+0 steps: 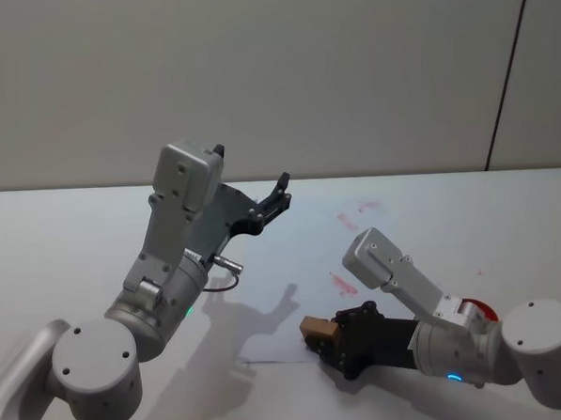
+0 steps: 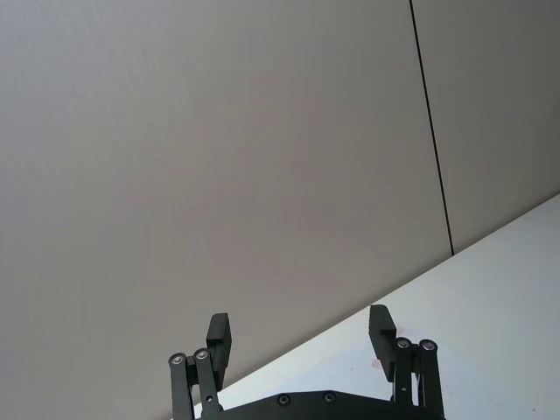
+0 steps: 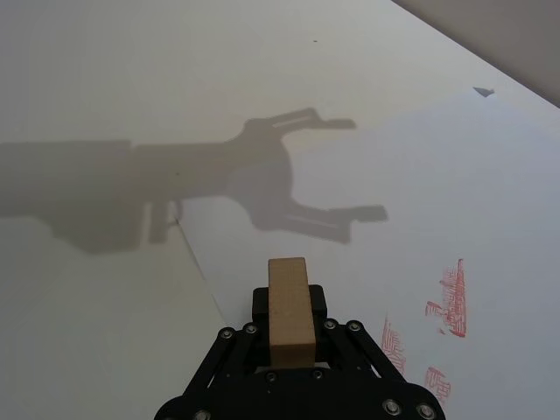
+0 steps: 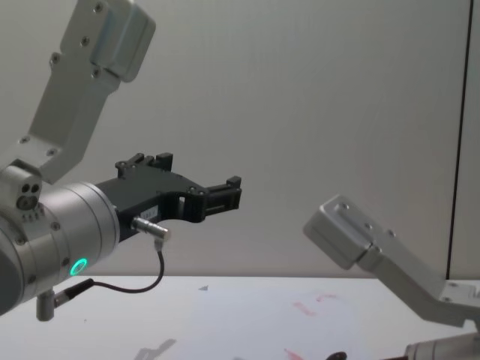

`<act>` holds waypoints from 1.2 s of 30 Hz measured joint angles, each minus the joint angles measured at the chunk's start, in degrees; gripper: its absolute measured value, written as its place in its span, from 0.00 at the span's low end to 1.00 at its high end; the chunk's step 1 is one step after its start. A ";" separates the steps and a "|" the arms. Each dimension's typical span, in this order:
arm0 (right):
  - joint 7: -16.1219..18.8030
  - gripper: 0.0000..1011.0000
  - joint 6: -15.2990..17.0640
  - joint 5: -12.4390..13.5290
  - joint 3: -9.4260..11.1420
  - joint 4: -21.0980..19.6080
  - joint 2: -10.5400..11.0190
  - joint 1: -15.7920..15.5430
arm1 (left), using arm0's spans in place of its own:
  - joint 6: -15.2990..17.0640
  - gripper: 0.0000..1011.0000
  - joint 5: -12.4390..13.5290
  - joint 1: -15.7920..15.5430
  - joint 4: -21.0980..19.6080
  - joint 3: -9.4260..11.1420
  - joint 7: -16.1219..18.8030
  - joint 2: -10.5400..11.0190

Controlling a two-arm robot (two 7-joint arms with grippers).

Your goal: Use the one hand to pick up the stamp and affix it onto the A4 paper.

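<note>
Right gripper [image 3: 289, 302], black and two-fingered on a pale grey-white arm, low at the near edge of the table, right of centre in the head view. Its fingers are closed on the sides of the stamp [image 1: 316, 328], a small rectangular light-tan wooden block whose free end projects beyond the fingertips. The stamp lies over the near edge of the A4 paper [image 3: 420, 166], a thin pale white sheet; whether it touches the sheet cannot be told. The paper lies flat on the white tabletop [image 1: 66, 240]. It bears several faint red stamped marks [image 3: 449, 297], beside the gripper in the right wrist view and farther back in the head view. The shadow [image 3: 289, 184] of the raised arm falls across the sheet and the table.

Left gripper [image 2: 297, 328], black with a silver cylindrical wrist and green ring light, held high above the table's left half. Its two fingers are spread apart and hold nothing, pointing toward the plain grey wall [image 2: 219, 157].
</note>
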 joint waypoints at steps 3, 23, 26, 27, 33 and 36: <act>-0.18 0.22 0.08 -0.16 -0.13 0.22 -0.04 0.05 | 0.00 0.99 0.00 0.00 0.00 0.00 0.00 0.00; -2.74 0.22 -0.32 0.90 -0.58 1.32 -0.35 0.50 | 0.00 0.99 0.00 0.00 0.00 0.00 0.00 0.00; -3.40 0.22 -0.88 1.74 -0.49 1.12 -0.36 0.53 | 0.00 0.99 0.00 0.00 0.00 0.00 0.00 0.00; -3.75 0.22 -1.11 2.27 -0.36 0.78 -0.32 0.55 | 0.00 0.99 0.00 0.00 0.00 0.00 0.00 0.00; -5.57 0.22 -2.23 5.56 0.55 -1.81 -0.26 0.76 | 0.00 0.99 0.00 0.00 0.00 0.00 0.00 0.00; -6.30 0.22 -2.39 6.82 0.95 -2.86 -0.14 0.77 | 0.00 0.99 0.00 0.00 0.00 0.00 0.00 0.00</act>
